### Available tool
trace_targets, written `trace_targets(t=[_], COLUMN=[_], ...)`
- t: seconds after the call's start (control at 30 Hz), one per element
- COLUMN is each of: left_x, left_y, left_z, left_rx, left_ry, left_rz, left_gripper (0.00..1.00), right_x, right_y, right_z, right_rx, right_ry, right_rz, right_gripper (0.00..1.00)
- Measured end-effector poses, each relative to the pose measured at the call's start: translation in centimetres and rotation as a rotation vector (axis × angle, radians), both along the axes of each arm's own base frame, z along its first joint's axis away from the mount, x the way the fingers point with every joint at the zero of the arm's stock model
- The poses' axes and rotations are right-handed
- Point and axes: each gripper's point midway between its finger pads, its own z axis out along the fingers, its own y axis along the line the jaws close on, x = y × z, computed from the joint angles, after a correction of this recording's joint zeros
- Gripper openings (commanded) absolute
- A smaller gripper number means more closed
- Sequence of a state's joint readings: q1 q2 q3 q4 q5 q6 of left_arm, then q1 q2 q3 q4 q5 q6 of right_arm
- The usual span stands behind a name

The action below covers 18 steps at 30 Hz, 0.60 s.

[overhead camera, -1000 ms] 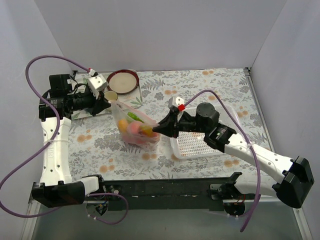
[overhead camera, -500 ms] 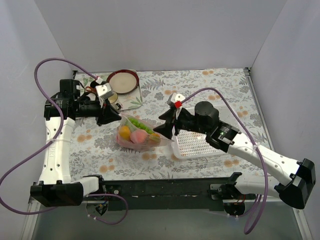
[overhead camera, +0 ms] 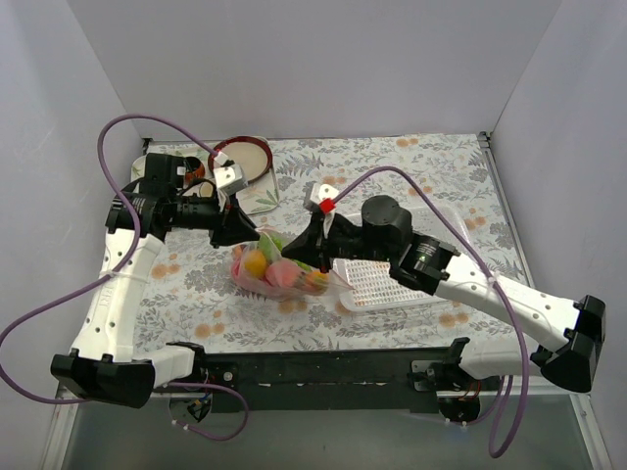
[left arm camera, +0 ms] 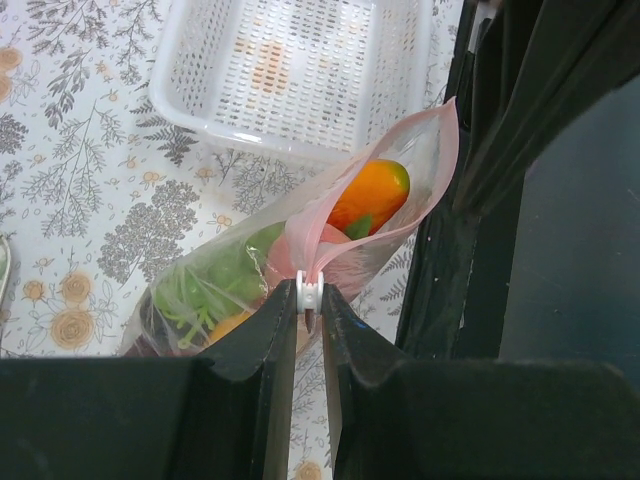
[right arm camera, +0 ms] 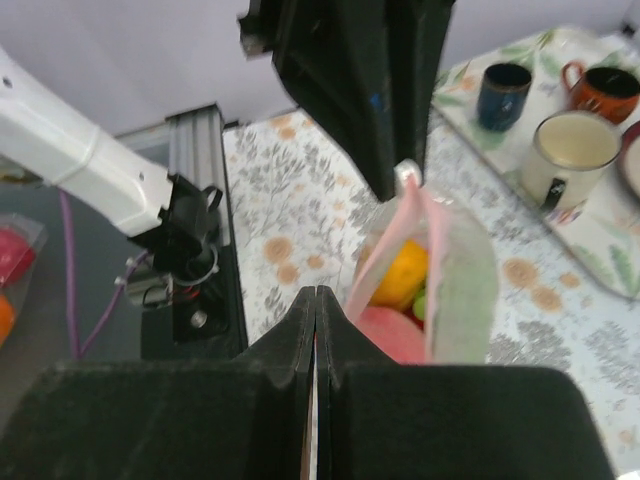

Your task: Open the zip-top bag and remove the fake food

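Since the earlier frame, the zip-top bag (overhead camera: 279, 271) had been lowered flatter, just beside the mesh basket (overhead camera: 387, 284). At the left wrist, the left gripper (left arm camera: 309, 295) was seen clamped on its pink zip strip (left arm camera: 443, 145), with fake food (left arm camera: 370, 195) inside. At the right wrist, the right gripper (right arm camera: 316, 295) was seen shut, just before the bag.

The left gripper (overhead camera: 243, 225) has been carried rightward, toward the table's middle, and the pinched zip-top bag (overhead camera: 284, 276) has been drawn along with it. The bag, which stood tall a second ago, has been lowered and spread flatter, and the fake food (overhead camera: 257, 262) has been shifted inside. The right gripper (overhead camera: 302, 251), earlier clamped on the bag, was opened wide and has been closed again empty, just beside the pink strip (right arm camera: 376, 250).
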<state>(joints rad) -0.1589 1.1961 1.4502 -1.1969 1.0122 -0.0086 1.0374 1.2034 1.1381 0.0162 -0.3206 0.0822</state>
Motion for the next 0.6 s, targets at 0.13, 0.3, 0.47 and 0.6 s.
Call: trace_targets(t=[0.13,0.3,0.47,0.6], left_x=[0.1,0.2,0.3,0.3], left_y=[-0.5,-0.6,-0.5,-0.5], left_z=[0.1,0.1,0.0,0.0], left_rx=[0.0,0.003,0.01,0.013], left_ry=[-0.002,-0.001,-0.003,-0.007], left_rz=[-0.001,0.003,0.008,0.008], left_gripper=[0.0,0.0,0.0,0.0], right_x=[-0.8,-0.6,-0.8,-1.3], right_y=[0.8,0.5,-0.1,-0.9], right_z=[-3.6,-5.4,-5.0,-3.1], right_rx=[-0.106,-0.159,-0.143,-0.095], right_ry=[0.06,0.086,0.077,0.056], right_rz=[0.026,0.005,-0.001,0.0], right_gripper=[0.01,0.01,0.01,0.01])
